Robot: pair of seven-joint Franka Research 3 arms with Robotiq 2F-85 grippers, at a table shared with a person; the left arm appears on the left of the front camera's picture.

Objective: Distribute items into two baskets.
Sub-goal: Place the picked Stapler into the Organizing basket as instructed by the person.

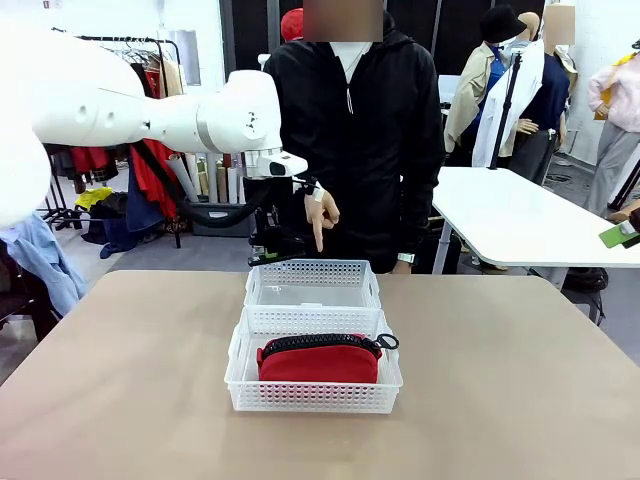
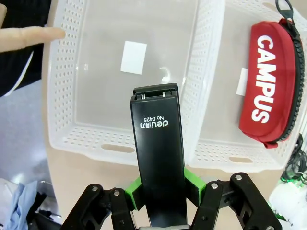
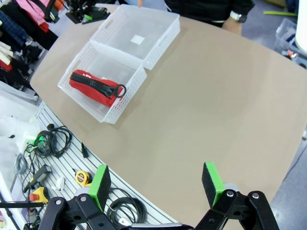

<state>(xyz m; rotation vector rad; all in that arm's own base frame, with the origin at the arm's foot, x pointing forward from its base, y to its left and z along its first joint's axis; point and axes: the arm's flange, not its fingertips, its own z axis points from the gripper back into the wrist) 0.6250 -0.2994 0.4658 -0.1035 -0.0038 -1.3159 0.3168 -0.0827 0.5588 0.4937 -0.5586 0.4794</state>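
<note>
Baskets [image 1: 312,283] two, pouch [image 1: 318,359] one, stapler [image 2: 158,158] one

Tan table [image 1: 120,380], white side table [image 1: 520,215], clothes rack [image 1: 110,45], grey floor [image 1: 150,255]

The stapler [image 2: 159,158] runs off the left wrist view's bottom edge; the near basket's [image 1: 313,392] wall hides the pouch's [image 1: 318,362] lower part.
</note>
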